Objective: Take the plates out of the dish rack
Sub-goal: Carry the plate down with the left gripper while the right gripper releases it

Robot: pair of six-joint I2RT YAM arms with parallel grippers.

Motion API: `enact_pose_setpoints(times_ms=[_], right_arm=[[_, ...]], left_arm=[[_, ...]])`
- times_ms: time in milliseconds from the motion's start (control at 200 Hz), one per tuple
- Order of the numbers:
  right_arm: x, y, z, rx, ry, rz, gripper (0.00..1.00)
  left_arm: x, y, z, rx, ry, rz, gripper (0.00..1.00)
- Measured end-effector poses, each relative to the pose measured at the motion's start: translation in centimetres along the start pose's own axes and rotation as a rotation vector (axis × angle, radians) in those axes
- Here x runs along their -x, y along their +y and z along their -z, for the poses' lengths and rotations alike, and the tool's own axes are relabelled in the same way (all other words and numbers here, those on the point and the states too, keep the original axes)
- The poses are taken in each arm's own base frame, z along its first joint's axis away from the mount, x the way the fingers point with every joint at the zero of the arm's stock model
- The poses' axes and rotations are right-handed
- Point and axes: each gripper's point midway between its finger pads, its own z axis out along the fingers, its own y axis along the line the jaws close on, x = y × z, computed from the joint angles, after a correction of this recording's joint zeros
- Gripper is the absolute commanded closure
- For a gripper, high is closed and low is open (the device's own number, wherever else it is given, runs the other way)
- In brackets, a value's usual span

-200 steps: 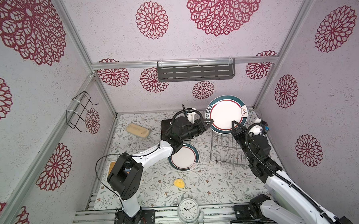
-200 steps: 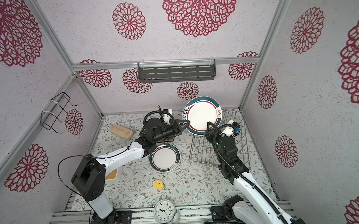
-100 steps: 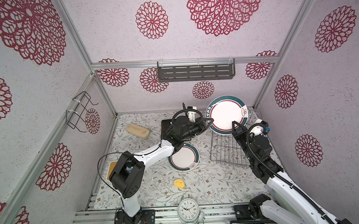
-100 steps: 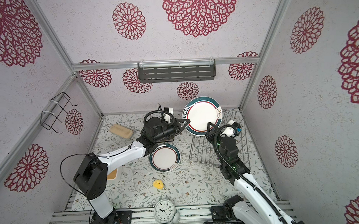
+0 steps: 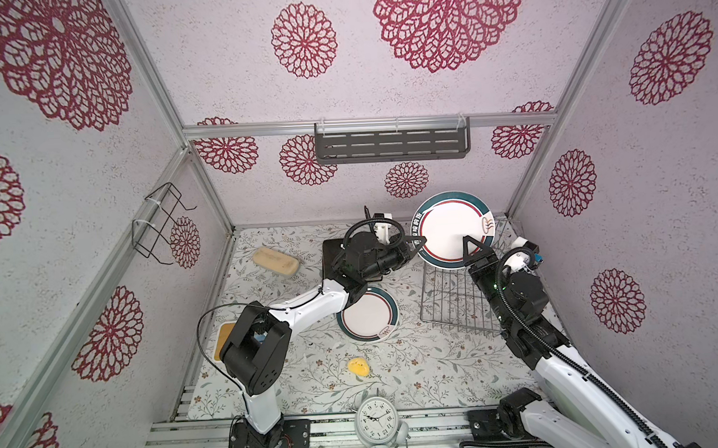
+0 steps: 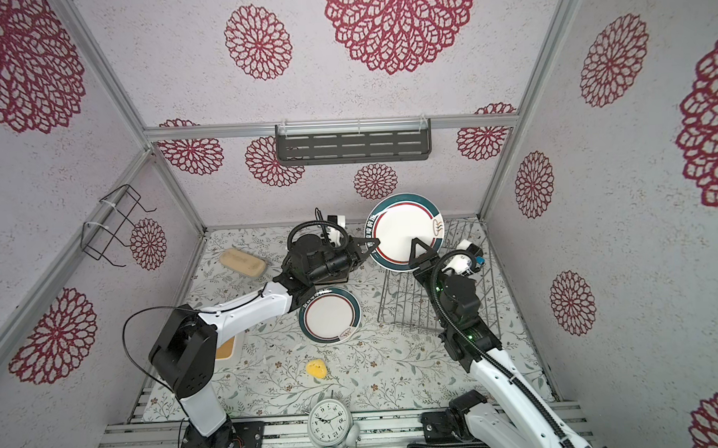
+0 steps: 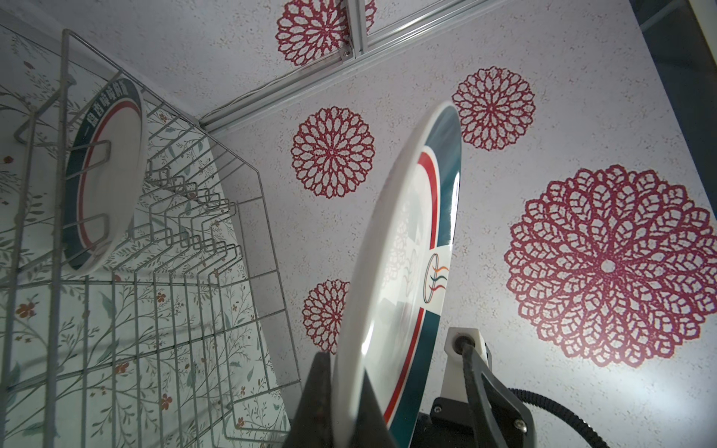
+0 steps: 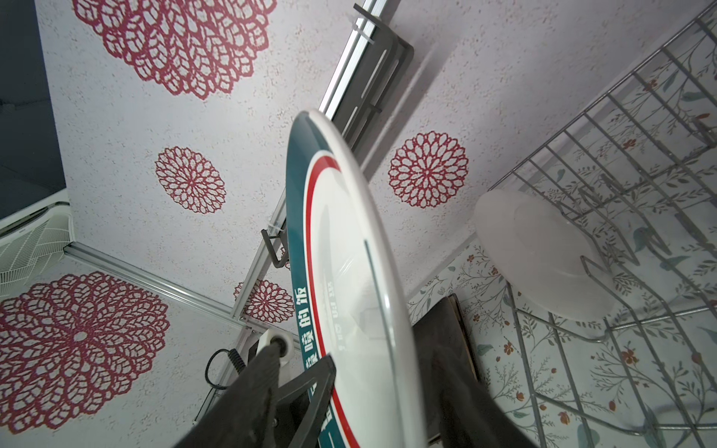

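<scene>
A round white plate with a teal rim (image 5: pixel 453 229) (image 6: pixel 405 229) hangs upright above the back of the silver dish rack (image 5: pixel 452 304) (image 6: pixel 406 302). My left gripper (image 5: pixel 419 242) (image 7: pixel 345 364) is shut on its left rim. My right gripper (image 5: pixel 471 246) (image 8: pixel 388 372) is open, its fingers either side of the lower right rim. Another round plate (image 7: pixel 104 166) (image 8: pixel 543 252) stands in the rack's tines, hidden in both top views. A third round plate (image 5: pixel 367 314) lies flat on the table. A dark square plate (image 5: pixel 332 251) lies under my left arm.
A white alarm clock (image 5: pixel 376 419) stands at the front edge, with a small yellow piece (image 5: pixel 358 367) behind it. A tan block (image 5: pixel 275 262) lies at the back left. A grey slotted shelf (image 5: pixel 391 146) and a black wire holder (image 5: pixel 157 225) hang on the walls.
My left gripper has closed on the raised plate's left rim. My right gripper, shut on the plate before, has opened. The plate has hardly moved.
</scene>
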Motion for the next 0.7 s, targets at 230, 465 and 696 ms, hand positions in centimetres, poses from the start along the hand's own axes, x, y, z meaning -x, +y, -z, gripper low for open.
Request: enact_pose_setpoints(times_ms=[230,465,696], right_arm=[[-0.8,-1.4,0.1,-0.055,0.041,0.030,0.10],[-1.7,-2.5,0.3,-0.094,0.083,0.061,0.07],[-2.2,-3.0,0.4,-0.107,0.113,0.092,0.07]], left_arm=[[2.0,1.7,1.3,0.041,-0.037,0.000,1.00],[4.9,3.1,3.7,0.094,-0.093,-0.010,1.00],[5.5,3.0,6.3,0.152,-0.109,-0.053,1.00]])
